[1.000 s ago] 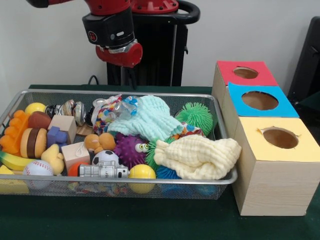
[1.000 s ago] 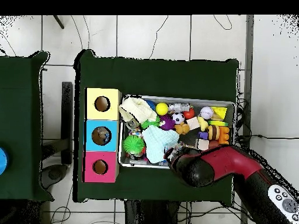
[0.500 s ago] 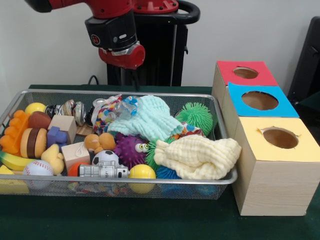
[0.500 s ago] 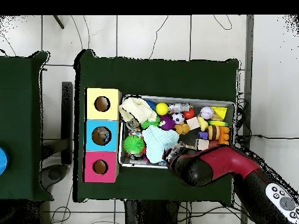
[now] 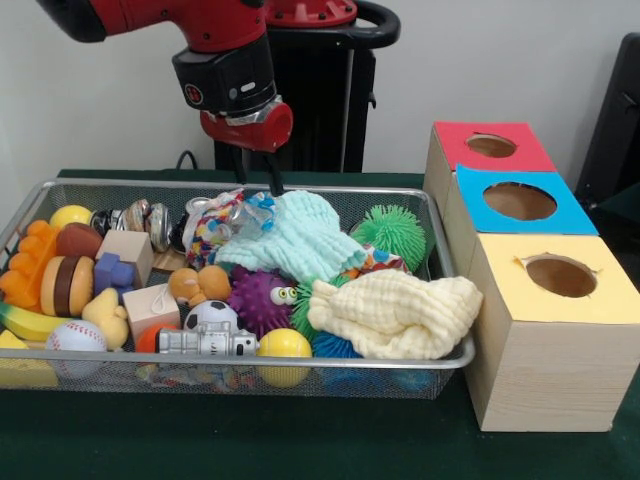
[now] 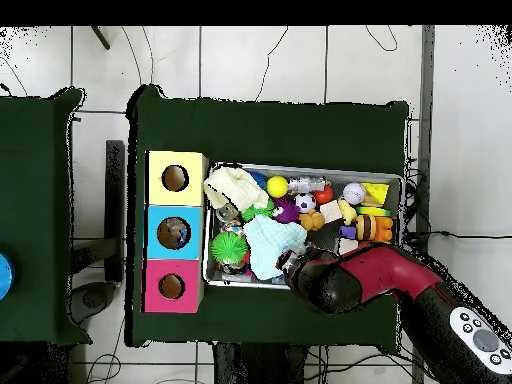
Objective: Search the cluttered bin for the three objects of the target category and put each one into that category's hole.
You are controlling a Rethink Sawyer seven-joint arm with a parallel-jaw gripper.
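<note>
Starting nearest me, the bin (image 5: 452, 362) sat crammed to its rim: a yellow ball (image 5: 284, 343) and a grey toy camera (image 5: 208, 342) against its near wall, a yellow cloth (image 5: 395, 315) heaped at its right end, and a pale blue cloth (image 5: 300, 238) mounded toward its far wall. As far as I could judge, sorting had already begun; something lay in the blue box's opening, so at least one find looked to be sorted. Right of the bin stood the row of boxes, and the hole (image 5: 491, 146) in the red top was the farthest of them from me, dark and seemingly empty. Just inside the bin's far wall the gripper (image 5: 259, 167) hung above the toys, two thin dark fingers pointing down, fully parted, nothing between them. Against the frame a second earlier, the arm had come lower and a touch to the right, so those fingers now showed clear below the red wrist. The toys themselves hadn't budged.
</note>
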